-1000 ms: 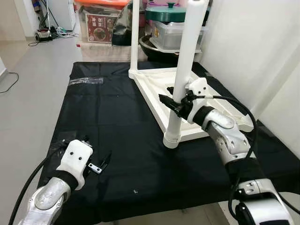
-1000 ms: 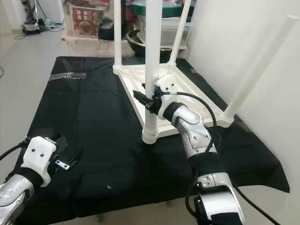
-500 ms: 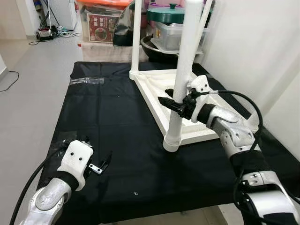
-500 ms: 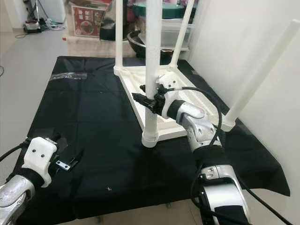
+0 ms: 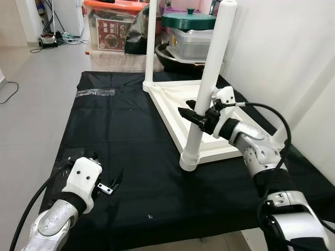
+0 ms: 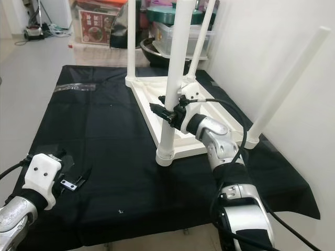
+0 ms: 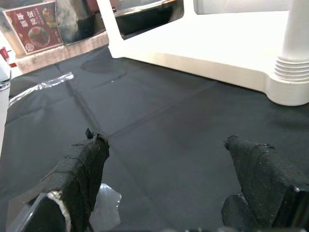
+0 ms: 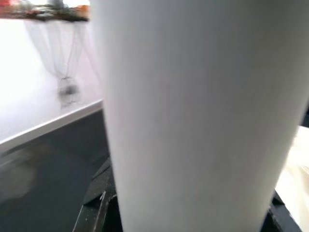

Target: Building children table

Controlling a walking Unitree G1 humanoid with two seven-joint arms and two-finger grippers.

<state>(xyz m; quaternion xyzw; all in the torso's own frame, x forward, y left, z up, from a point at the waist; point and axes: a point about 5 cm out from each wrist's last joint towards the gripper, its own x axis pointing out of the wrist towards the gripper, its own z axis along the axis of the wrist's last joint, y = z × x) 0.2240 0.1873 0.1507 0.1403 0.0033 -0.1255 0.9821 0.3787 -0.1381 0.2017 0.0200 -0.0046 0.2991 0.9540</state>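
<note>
A white children's table (image 5: 172,97) lies upside down on a black cloth (image 5: 125,136). Its near leg (image 5: 209,78) stands in the front corner socket (image 5: 189,160), leaning slightly. My right gripper (image 5: 194,114) is shut around this leg at about mid height; in the right wrist view the white leg (image 8: 203,111) sits between the black fingers. Other legs stand at the back left (image 5: 151,42) and at the right (image 6: 288,83). My left gripper (image 5: 112,183) hovers open low over the cloth at the front left, and its pads (image 7: 79,169) hold nothing.
A strip of clear tape lies at the cloth's far left. Storage boxes and a green-lidded pot (image 5: 188,23) are stacked behind the table. A white wall (image 5: 282,47) runs close along the right. The cloth's front edge (image 5: 157,235) is near me.
The whole picture has shifted a little, so the leg's top now shows. My right gripper stays shut on the near leg, and the left arm has not moved.
</note>
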